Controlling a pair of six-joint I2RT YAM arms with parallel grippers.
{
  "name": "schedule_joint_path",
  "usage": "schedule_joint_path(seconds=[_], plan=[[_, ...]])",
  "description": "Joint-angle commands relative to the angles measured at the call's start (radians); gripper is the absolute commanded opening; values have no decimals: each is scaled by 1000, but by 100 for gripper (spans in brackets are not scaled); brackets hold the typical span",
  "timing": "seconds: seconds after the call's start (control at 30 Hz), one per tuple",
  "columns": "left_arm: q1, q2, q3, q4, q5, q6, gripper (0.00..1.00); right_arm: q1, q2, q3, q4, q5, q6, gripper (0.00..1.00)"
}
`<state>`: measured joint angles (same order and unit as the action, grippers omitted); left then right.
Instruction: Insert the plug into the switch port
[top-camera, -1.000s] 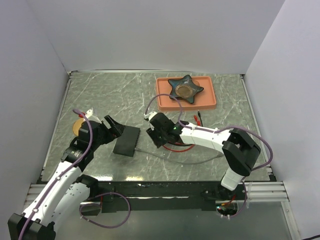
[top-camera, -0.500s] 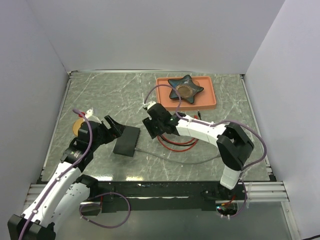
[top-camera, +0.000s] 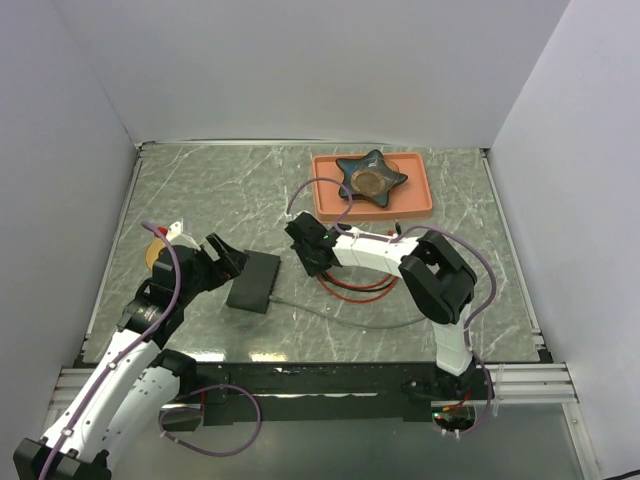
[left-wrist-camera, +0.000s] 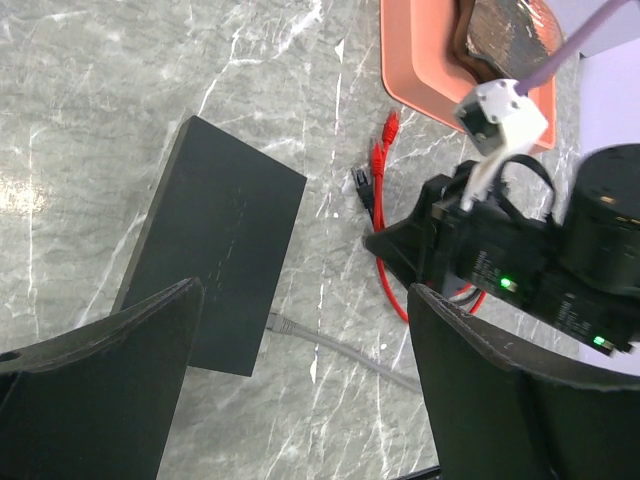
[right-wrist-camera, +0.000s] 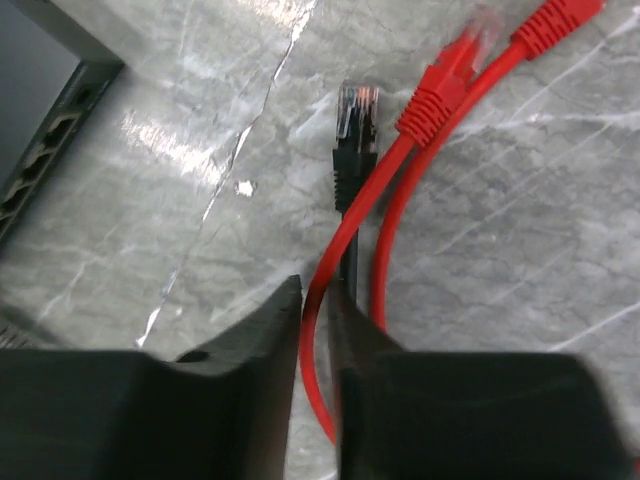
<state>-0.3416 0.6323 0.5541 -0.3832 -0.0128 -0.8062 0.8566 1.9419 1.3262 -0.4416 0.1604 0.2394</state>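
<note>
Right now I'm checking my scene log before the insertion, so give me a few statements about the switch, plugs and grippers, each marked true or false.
1. The switch lies in the orange tray. False: it lies on the table, by the left gripper.
2. The left gripper is open. True.
3. The black plug sits in a switch port. False: it lies on the table beside a red plug, apart from the switch.
4. The star-shaped dish rests in the orange tray. True.
</note>
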Motion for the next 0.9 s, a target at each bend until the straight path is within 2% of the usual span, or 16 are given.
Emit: schedule_joint_path(seconds=[0.0,0.03,0.1,0.3,0.57,0.87], plan=[[3,-14,32,6,-3,-1,89,-1,17,57,-28,15,20,14],[3,-16,30,7,-6,-1,89,-1,17,57,-26,10,17,7],[3,-11,32,7,-3,1,89,-2,11,57,-26,2,11,0],[3,-9,9,47,22,2,88,-2,-95,-21,41,-48,-31,0],[3,33,-29,156,112,-24,86,27,-335,-220,199,-266,-109,0],[3,50,-80,288,211,-50,83,127,-425,-243,230,-366,-149,0]])
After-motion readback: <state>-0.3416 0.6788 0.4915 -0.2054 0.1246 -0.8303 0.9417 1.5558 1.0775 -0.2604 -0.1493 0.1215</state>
